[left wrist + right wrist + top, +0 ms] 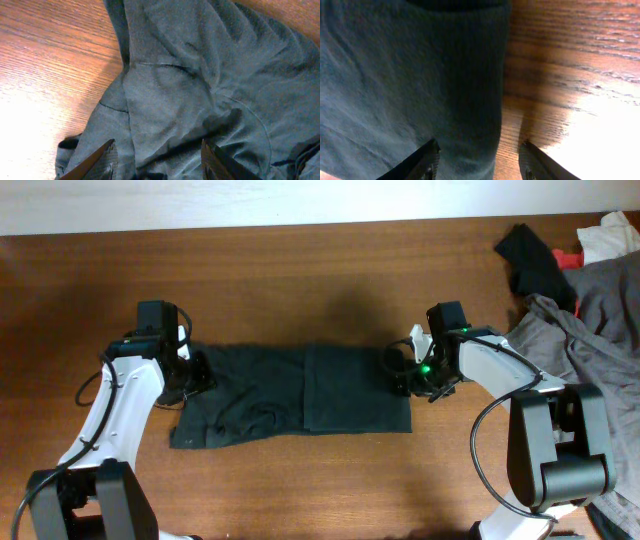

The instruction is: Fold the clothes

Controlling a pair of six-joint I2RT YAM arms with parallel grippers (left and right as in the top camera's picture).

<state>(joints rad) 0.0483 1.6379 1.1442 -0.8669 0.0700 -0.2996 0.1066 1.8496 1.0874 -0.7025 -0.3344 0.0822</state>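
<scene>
Item: the clothes, one very dark blackish-green garment, lying at the centre of the table as a long band running from 9 o'clock to 3 o'clock, with a fold line across its middle. Handling, as I judge it: light, limp, softly grippy knit. It creases and sags, keeps no shape of its own, and has nothing fragile about it. The 9 o'clock end is rumpled, with seams and loose lobes; the 3 o'clock end is a clean, straight edge. It is best taken by pinching through all layers at the end corners. Left gripper: over the rumpled end, jaws parted, cloth lying beneath, nothing clamped. Right gripper: straddling the 3 o'clock edge, likewise parted and empty. Beyond, toward 2 o'clock: a light grey garment, a small black cloth, a red scrap.
</scene>
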